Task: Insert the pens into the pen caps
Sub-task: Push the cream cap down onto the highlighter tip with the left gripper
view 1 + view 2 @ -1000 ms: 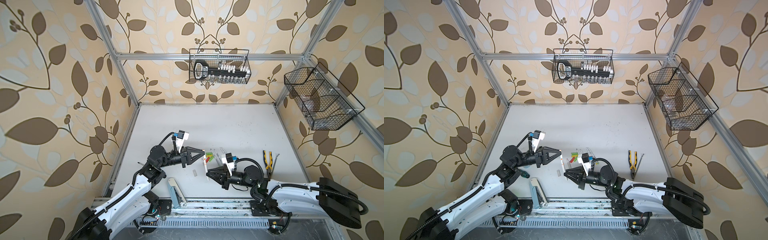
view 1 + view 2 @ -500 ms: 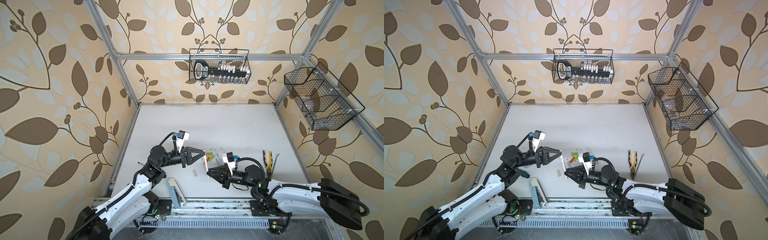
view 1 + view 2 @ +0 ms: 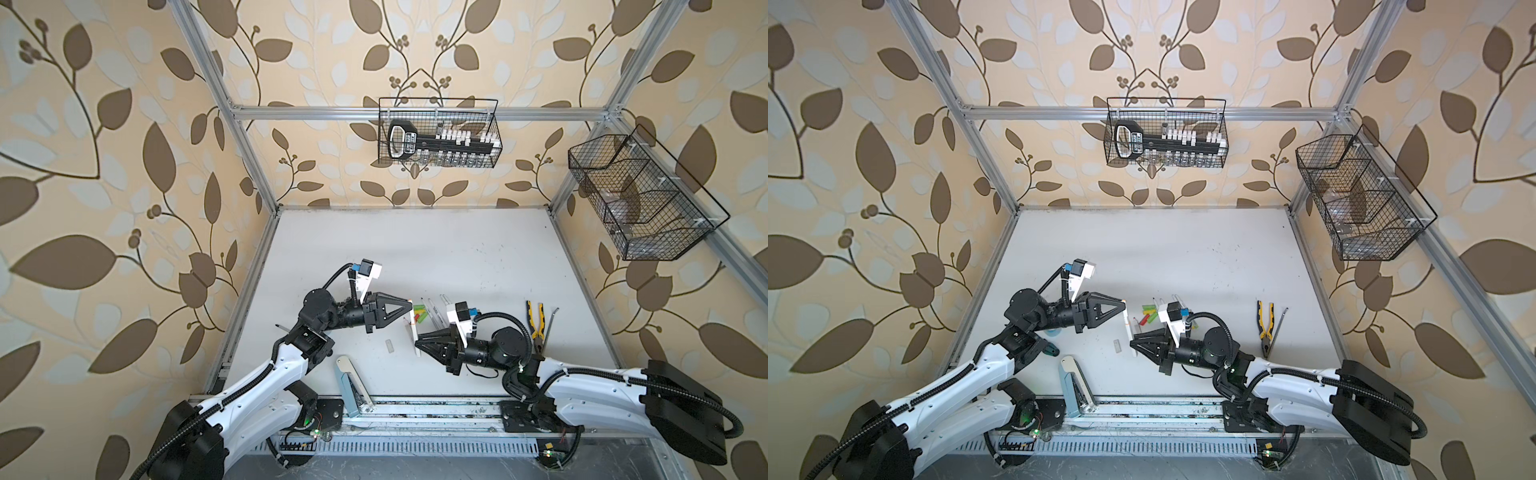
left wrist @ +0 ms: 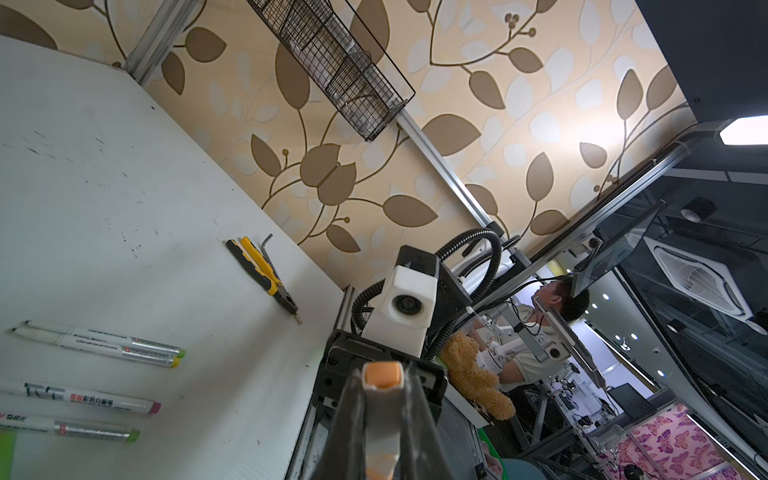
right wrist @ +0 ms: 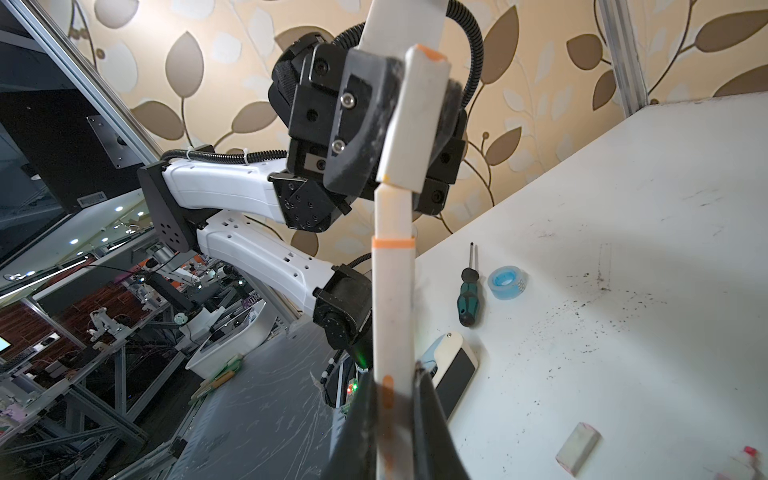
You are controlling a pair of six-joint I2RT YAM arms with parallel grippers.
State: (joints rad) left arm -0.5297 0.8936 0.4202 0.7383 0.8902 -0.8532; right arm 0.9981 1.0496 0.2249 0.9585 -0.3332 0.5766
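Both arms are staying almost still over the last second. The left claw is clamping narrow on a white, orange-ended cap, and the right claw is gripping a white pen near its tail, above the table. The pen's nose is just meeting the cap's mouth, so the push home is seemingly still pending. Spare pens are lying near coloured caps. One barrel is showing bold letters resembling "TVT" beside Chinese characters, too small to read surely.
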